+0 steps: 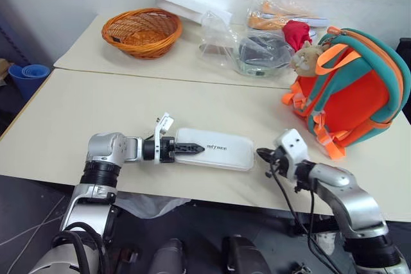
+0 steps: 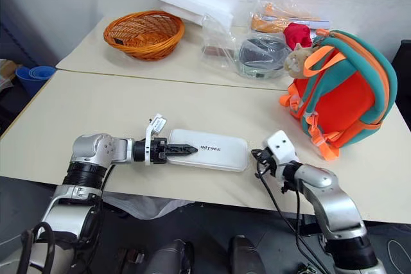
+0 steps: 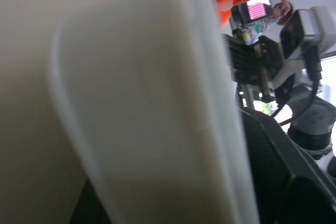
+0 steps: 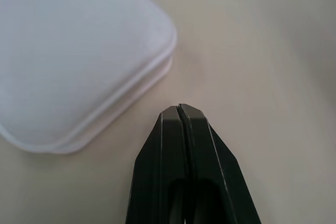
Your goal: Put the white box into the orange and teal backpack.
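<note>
The white box (image 1: pixel 218 149) lies flat near the table's front edge, its dark lettering facing up. My left gripper (image 1: pixel 192 149) reaches in from the left, level with the table. One black finger lies over the box's left end. In the left wrist view the box (image 3: pixel 147 103) sits between the two fingers. My right gripper (image 1: pixel 263 154) is shut, its tip (image 4: pixel 181 108) a short gap from the box's right corner (image 4: pixel 79 51), touching nothing. The orange and teal backpack (image 1: pixel 359 88) stands upright at the right of the table, a tan plush toy (image 1: pixel 307 59) on its top.
An orange wicker basket (image 1: pixel 141 30) sits at the back left, with a white foam slab (image 1: pixel 186 1) behind it. Clear plastic bags (image 1: pixel 257 49) and a red item (image 1: pixel 297 30) crowd the back middle. Blue cups (image 1: pixel 29 75) stand on the floor at the left.
</note>
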Available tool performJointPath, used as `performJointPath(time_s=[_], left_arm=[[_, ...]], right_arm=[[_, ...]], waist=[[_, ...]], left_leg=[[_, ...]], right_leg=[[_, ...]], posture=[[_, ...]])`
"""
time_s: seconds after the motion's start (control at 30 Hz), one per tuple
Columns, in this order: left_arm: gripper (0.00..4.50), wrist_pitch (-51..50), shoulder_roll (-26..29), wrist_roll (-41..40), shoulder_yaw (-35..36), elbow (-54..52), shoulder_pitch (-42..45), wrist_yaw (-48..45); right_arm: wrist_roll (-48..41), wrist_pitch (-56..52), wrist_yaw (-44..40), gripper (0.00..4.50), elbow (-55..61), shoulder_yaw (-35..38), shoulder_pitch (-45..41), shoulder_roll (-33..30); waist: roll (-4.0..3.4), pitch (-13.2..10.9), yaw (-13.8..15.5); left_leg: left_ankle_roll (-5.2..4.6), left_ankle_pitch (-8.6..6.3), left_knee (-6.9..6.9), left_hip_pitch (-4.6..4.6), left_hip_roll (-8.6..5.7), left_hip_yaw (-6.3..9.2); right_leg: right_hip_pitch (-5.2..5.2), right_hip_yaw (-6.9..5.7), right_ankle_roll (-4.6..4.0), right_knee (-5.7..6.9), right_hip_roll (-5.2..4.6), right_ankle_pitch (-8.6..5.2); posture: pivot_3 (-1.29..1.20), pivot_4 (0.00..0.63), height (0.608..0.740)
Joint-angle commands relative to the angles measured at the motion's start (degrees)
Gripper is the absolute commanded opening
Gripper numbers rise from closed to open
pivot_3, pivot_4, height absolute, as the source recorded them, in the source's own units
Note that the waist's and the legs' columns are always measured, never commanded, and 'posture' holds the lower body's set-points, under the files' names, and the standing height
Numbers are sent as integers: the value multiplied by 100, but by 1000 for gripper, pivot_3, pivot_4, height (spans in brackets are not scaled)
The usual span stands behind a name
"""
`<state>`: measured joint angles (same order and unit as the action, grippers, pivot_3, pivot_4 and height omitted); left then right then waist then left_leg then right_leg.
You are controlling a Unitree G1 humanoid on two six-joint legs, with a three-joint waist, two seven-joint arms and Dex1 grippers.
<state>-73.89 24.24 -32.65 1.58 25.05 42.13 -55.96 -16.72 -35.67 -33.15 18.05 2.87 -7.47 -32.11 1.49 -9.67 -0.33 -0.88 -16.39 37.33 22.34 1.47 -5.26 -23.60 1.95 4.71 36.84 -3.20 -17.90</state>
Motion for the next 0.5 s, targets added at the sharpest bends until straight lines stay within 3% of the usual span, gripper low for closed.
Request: performJointPath(time_s=[0.03,0.2,0.43,0.5], left_arm=[[1503,-65,294,-48,109,-220,-160,103],[1369,-92,439,-281,368,-345,-250,166],[1247,-356,455,-988,1227,-462,-60,124],[1247,-433,519,-1192,1455,-538,-46,48]], right_arm=[[-571,-287,255,563,100,1358,-217,-108],[-891,-634,640,2138,-165,1863,-777,41],[-665,-283,1277,4464,-1627,1608,-2265,697],[-368,125,1570,4500,-2431,1504,-2841,836]], waist=[[0,0,-22],[3,-1,-191],[2,-4,-277],[-2,-7,-280]], left_leg=[[-1,1,2,-3,-2,-2],[10,8,-15,-23,7,1],[19,14,-17,-14,9,-1],[20,14,-17,-7,8,-1]], right_leg=[[1,3,4,2,-2,2],[9,2,0,7,2,1],[-7,4,-3,15,6,1],[-13,2,-2,15,5,1]], posture=[[0,150,740],[0,150,740],[0,150,740],[0,150,740]])
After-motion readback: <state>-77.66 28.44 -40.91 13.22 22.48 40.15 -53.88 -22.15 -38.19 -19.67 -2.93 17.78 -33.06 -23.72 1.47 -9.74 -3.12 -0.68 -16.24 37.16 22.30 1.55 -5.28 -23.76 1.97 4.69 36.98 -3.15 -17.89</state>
